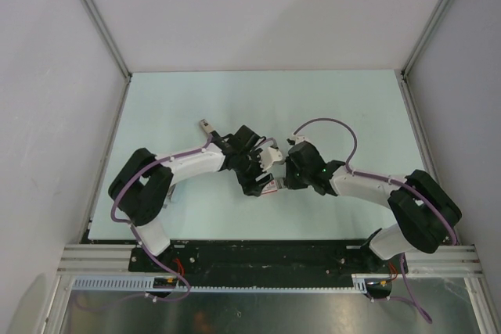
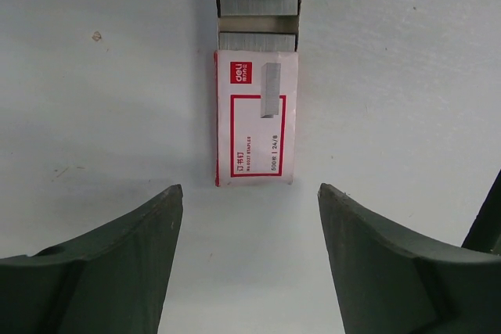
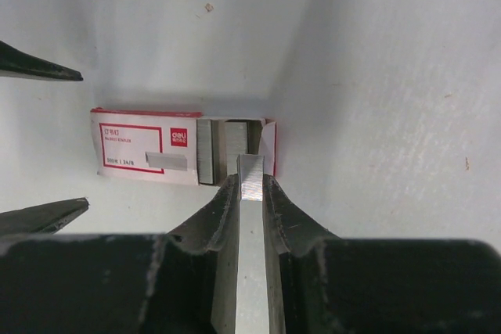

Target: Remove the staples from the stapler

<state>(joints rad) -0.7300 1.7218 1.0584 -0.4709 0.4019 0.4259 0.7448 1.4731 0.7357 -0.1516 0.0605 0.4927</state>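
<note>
1. The right gripper (image 3: 250,184) is almost closed. Its two dark fingers pinch a thin silver strip of staples (image 3: 251,170) edge-on between them.
2. The far end of that strip sits at the open mouth of the staple box (image 3: 147,146), a small red-and-white carton lying flat on the pale table (image 1: 196,99). Its end flap is folded out, and more silver strips show inside the opening.
3. The left gripper (image 2: 250,189) is spread wide and has hold of nothing. Its fingers stand to either side of the box's closed end, apart from it.
4. From above, the two grippers meet nose to nose near the middle of the table, with the box low between them.
5. Farther back, a small grey object (image 1: 205,125) lies just beside the left arm; it is too small to identify.
</note>
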